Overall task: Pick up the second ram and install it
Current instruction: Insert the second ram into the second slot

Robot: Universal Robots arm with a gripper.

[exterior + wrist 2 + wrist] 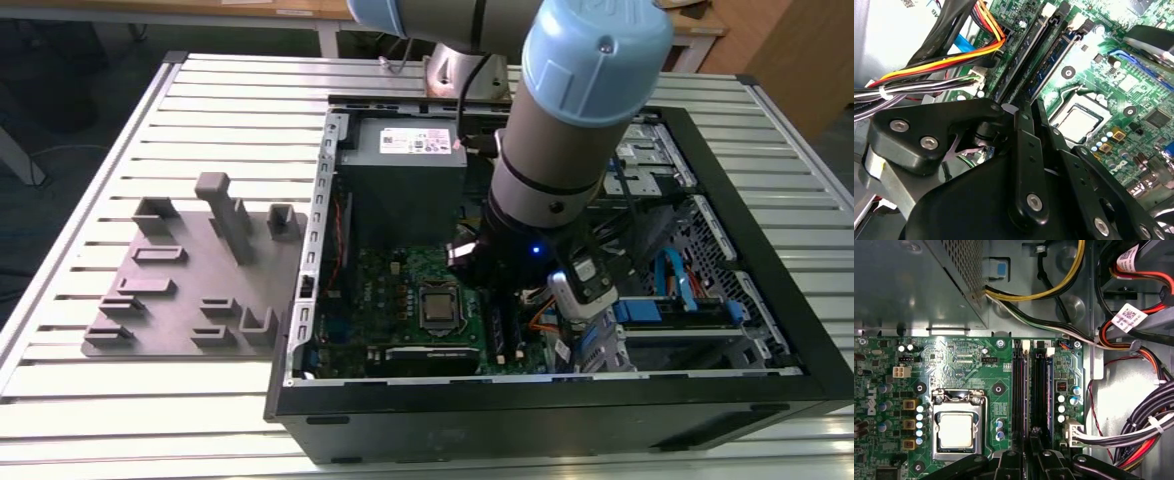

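The gripper [497,285] is down inside the open computer case [747,395], low over the motherboard [387,290] and right over the middle of the memory slots. I cannot tell from here whether it is clamped on anything or merely resting over the slot.

The second ram [1048,390] stands on edge in the slot row just beside the CPU socket [956,429], on the side away from the socket. Its bluish board [1054,62] looks already down in the slot rather than lifted. Its long axis runs straight out from under the gripper [1030,452] toward the power supply [400,165], parallel to the socket's edge. Another dark stick [1026,55] sits alongside it, closer to the socket. Bundled cables [1149,430] lie just beyond the slots. The grey holder plate [187,280] sits well apart, outside the case.
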